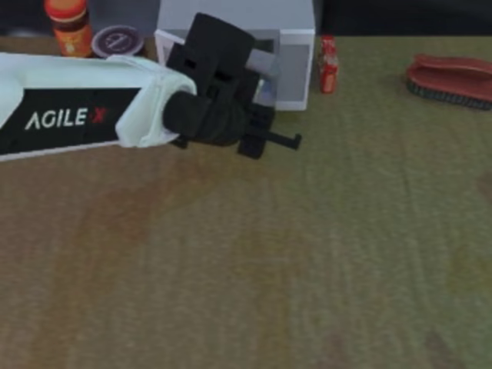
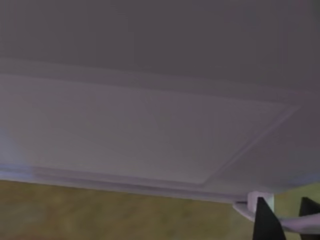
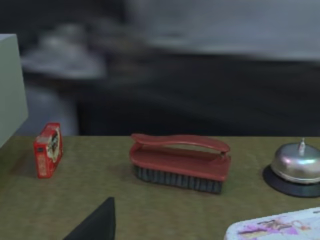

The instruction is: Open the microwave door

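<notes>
The silver-grey microwave (image 1: 288, 23) stands at the table's back middle. My left arm reaches in from the left, and my left gripper (image 1: 263, 104) is pressed against the microwave's front, covering most of the microwave door (image 1: 265, 86). In the left wrist view the door's grey window panel (image 2: 140, 130) fills the picture. The pale bar handle (image 2: 292, 222) runs between my two dark fingertips (image 2: 265, 222), with the left gripper (image 2: 287, 220) still open around it. My right gripper is out of the top view; only one dark finger (image 3: 100, 222) shows, over bare table.
A jar with an orange lid (image 1: 69, 27) and a dark round lid (image 1: 117, 40) stand left of the microwave. A small red box (image 1: 328, 63) stands to its right, a red brush (image 1: 453, 77) farther right. A silver bell (image 3: 299, 165) and a printed white pack (image 3: 275, 230) lie near the right gripper.
</notes>
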Controlling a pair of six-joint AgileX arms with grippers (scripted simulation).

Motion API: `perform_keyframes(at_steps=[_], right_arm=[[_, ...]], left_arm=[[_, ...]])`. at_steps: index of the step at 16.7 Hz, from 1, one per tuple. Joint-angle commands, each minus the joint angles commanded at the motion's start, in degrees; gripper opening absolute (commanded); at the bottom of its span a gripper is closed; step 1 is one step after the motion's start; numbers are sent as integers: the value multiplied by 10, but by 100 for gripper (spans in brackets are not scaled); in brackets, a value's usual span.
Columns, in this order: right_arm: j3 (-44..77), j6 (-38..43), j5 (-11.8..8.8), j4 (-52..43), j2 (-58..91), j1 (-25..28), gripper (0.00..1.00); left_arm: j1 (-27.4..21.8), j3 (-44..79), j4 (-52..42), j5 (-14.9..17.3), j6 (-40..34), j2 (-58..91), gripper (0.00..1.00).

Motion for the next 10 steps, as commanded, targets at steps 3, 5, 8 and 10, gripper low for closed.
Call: perform_keyframes(at_steps=[3,5,8,10], right_arm=[[0,0,0,0,0,0,100],[0,0,0,0,0,0,100],[0,0,0,0,0,0,100],[0,0,0,0,0,0,100]], left_arm=[[0,0,0,0,0,0,0],[0,0,0,0,0,0,0],[-4,0,0,6,-2,0,0],[0,-8,1,12,9,-5,0]])
